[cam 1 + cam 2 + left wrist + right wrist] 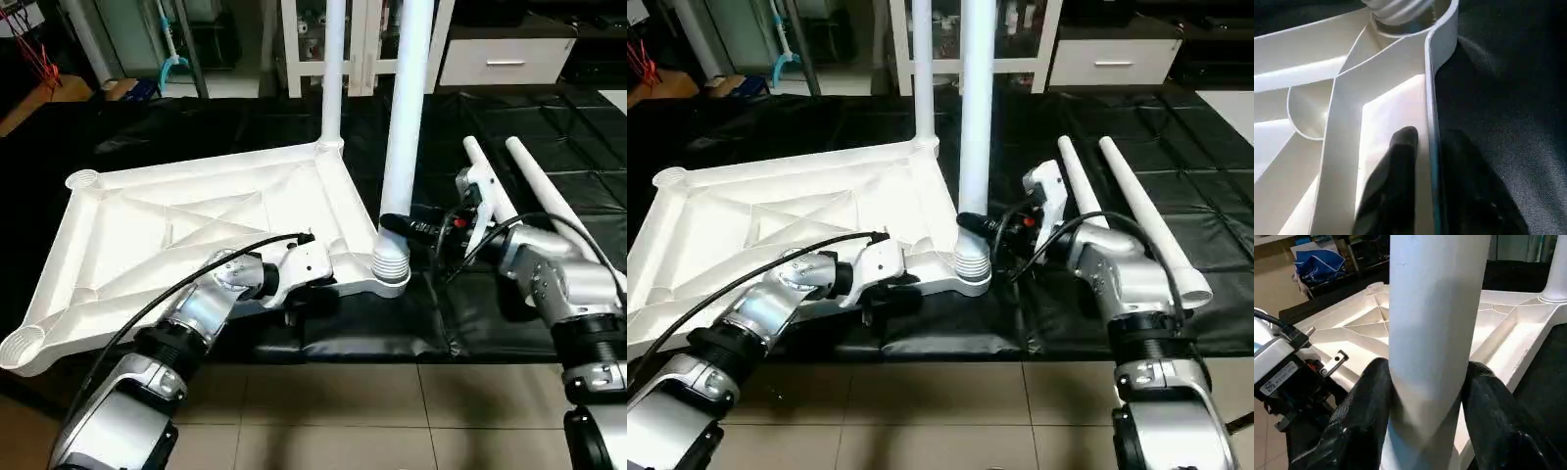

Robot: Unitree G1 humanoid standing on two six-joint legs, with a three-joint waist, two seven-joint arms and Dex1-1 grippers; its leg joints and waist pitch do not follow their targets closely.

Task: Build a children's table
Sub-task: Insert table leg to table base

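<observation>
- The tabletop (186, 220) lies underside-up on the black mat (549, 137). It looks light and stiff; its thin side wall near a corner socket suits a pinch.
- The left gripper (1425, 161) straddles that wall; whether it is clamping, I cannot tell.
- The near upright leg (407, 117), smooth and likely slippery, stands in its socket, clasped low by the right gripper (1427, 396).
- Two spare legs (1117, 206) lie beside it.

The tabletop (196, 211) is smooth white plastic with raised ribs. The legs (407, 117) are the same plastic, a bit shiny, with ridges at the bottom. The black mat (549, 127) looks shiny and crinkly. The floor tiles (392, 411) are smooth and dull
</observation>
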